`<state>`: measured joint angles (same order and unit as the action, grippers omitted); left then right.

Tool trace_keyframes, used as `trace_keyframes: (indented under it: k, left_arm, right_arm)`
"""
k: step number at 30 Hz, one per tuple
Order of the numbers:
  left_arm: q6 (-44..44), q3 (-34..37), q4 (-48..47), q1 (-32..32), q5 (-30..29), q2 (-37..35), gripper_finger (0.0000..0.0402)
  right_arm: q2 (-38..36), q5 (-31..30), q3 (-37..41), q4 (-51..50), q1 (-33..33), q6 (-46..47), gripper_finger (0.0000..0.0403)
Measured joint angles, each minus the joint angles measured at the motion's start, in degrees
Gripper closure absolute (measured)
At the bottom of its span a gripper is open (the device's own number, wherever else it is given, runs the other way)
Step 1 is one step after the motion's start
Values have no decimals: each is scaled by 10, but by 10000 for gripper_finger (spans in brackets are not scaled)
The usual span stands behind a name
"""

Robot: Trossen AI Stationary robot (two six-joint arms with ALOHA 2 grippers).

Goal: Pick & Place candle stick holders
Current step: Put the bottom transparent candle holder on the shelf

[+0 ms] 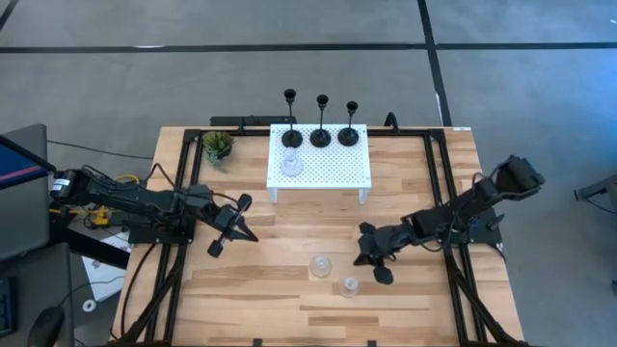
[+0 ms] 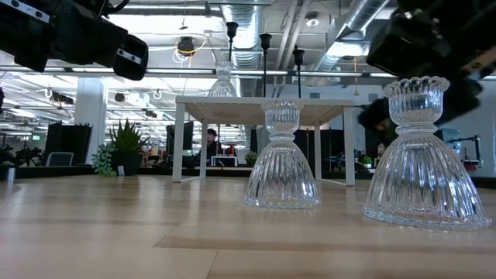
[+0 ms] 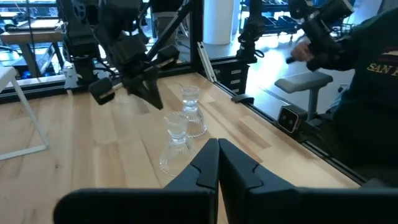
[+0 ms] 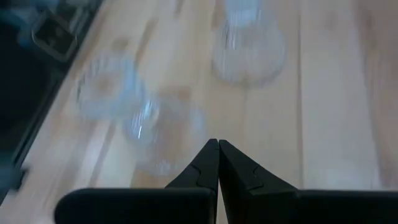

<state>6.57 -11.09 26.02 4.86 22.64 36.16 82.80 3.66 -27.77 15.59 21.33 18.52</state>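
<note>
Open-plan lab: exposed ceiling ducts, concrete floor, distant desks.

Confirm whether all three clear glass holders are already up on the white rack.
No. In the high view only one glass holder sits on the white rack; the other two stand on the wooden table.

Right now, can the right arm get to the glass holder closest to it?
Probably yes. The right pincer, shut, hovers beside that glass holder with only bare table between; it must open first.
</note>
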Motion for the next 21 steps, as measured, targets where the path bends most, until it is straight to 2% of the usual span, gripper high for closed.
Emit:
trace_keyframes:
  k: [4, 10, 14, 17, 21]
  left_arm:
    - [0, 0, -2, 0, 14, 5, 398]
    - [0, 0, 0, 0, 14, 22, 398]
    - [0, 0, 5, 0, 14, 32, 398]
    - [0, 0, 7, 0, 14, 34, 398]
    - [0, 0, 11, 0, 14, 33, 398]
  right_arm:
    - [-41, 10, 0, -79, 22, 20, 403]
    - [-59, 9, 0, -64, 58, 25, 403]
    - [-43, -7, 0, -61, 65, 74, 395]
    - [-20, -10, 0, -44, 64, 112, 370]
    - [13, -8, 0, -7, 64, 134, 314]
